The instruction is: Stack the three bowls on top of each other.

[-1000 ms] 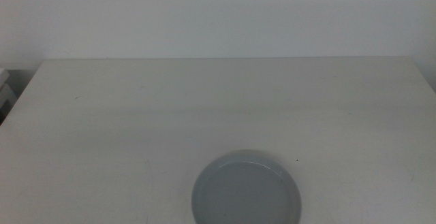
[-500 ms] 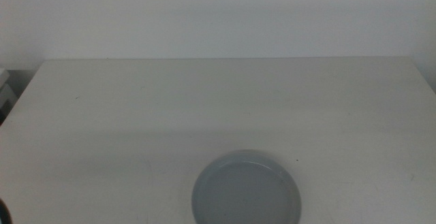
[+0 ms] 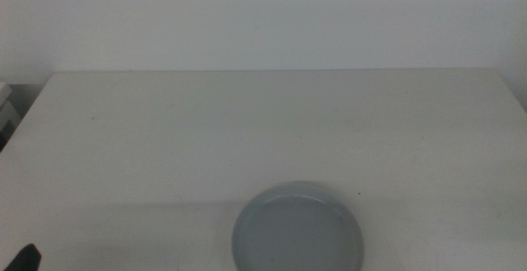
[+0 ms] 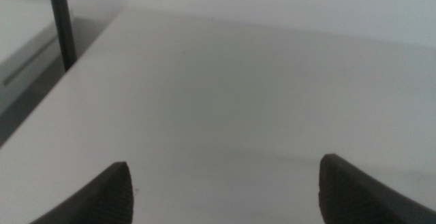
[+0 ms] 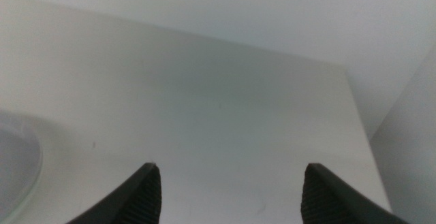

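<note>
Pale table (image 3: 263, 131), white wall (image 3: 263, 16), grey bowl (image 3: 298, 230) at near edge.

Middle view: high, facing forward and down over table (image 3: 247, 131) toward back wall. Left wrist view: low, close over table's left edge. Right wrist view: low, close, shares grey bowl (image 5: 13, 163) with middle view.

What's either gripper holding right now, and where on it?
Nothing. The left gripper and right gripper are both open over bare table; the grey bowl sits untouched.
</note>
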